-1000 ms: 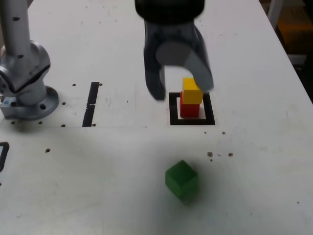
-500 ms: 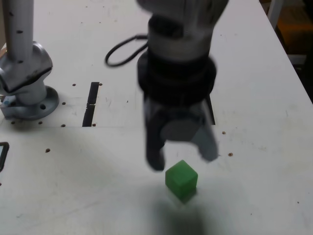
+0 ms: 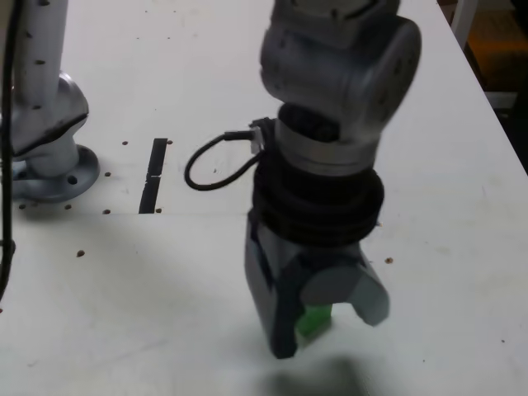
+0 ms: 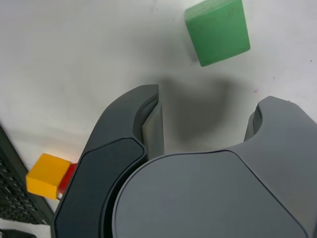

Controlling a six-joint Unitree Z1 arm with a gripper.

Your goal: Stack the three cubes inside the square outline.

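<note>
My gripper (image 3: 328, 330) hangs low over the front of the white table with its jaws apart and nothing between them. In the exterior view the green cube (image 3: 313, 320) peeks out between the two fingers. The wrist view shows the gripper (image 4: 208, 99) open, with the green cube (image 4: 218, 30) lying on the table just beyond the fingertips, untouched. Farther back in the wrist view the yellow cube (image 4: 47, 174) sits on top of the red cube (image 4: 68, 178). In the exterior view my arm hides both of them and the square outline.
The arm's grey base (image 3: 45, 140) stands at the exterior view's left, with a straight black tape strip (image 3: 153, 173) beside it. A black cable (image 3: 210, 165) loops off the wrist. The table's edge (image 3: 503, 124) runs down the exterior view's right.
The gripper has moved from over the yellow-on-red stack toward the table's front and dropped down near the green cube. Its jaws have opened wider.
</note>
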